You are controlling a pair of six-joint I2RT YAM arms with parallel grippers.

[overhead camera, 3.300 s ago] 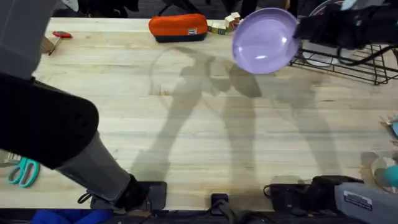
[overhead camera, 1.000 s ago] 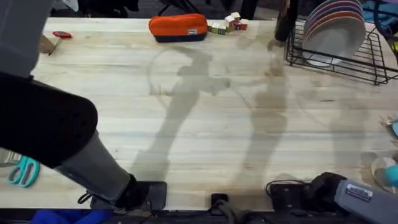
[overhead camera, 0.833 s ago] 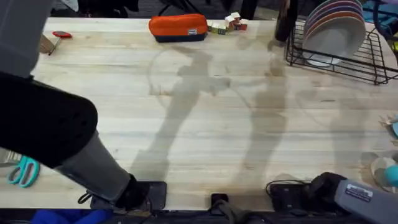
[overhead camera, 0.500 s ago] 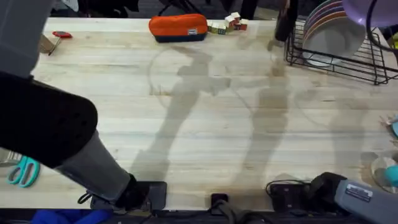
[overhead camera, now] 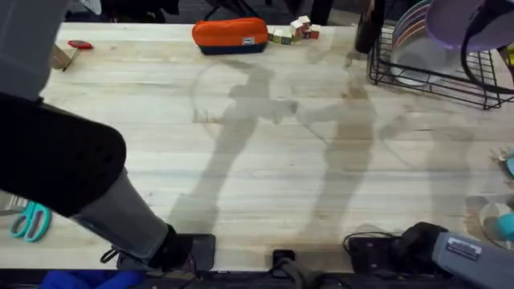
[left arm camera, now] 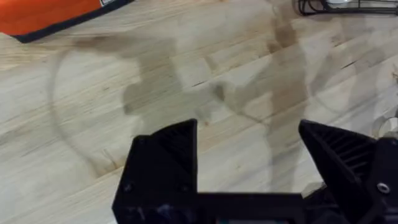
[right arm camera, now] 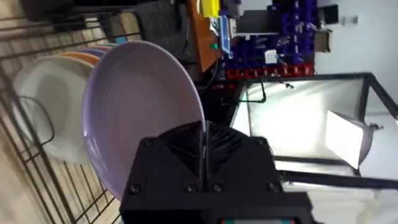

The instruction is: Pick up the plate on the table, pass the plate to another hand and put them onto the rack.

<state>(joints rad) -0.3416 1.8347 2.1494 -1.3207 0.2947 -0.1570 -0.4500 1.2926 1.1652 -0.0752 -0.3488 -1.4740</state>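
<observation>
The round, glossy lavender-purple plastic plate [overhead camera: 454, 20] hangs at the far right corner of the light wooden plank desk [overhead camera: 265, 160], directly over the black wire dish rack [overhead camera: 430, 72]. In the right wrist view the right gripper [right arm camera: 204, 165] is clamped on the plate's rim, its black fingers pressed tight against either face of the thin edge, with the plate standing on edge before the camera. Behind it in the rack stand other plates, a white one [right arm camera: 40, 106] nearest and orange and pink rims just beyond it. The left gripper [left arm camera: 249, 162] hovers above bare desk planks with its two black fingers spread wide apart and nothing between them. From overhead, the left arm shows large and dark at the lower left. An orange zipped pouch [overhead camera: 230, 34] and a few small blocks [overhead camera: 291, 30] lie along the desk's far edge, and teal-handled scissors [overhead camera: 30, 221] rest at the near left.
</observation>
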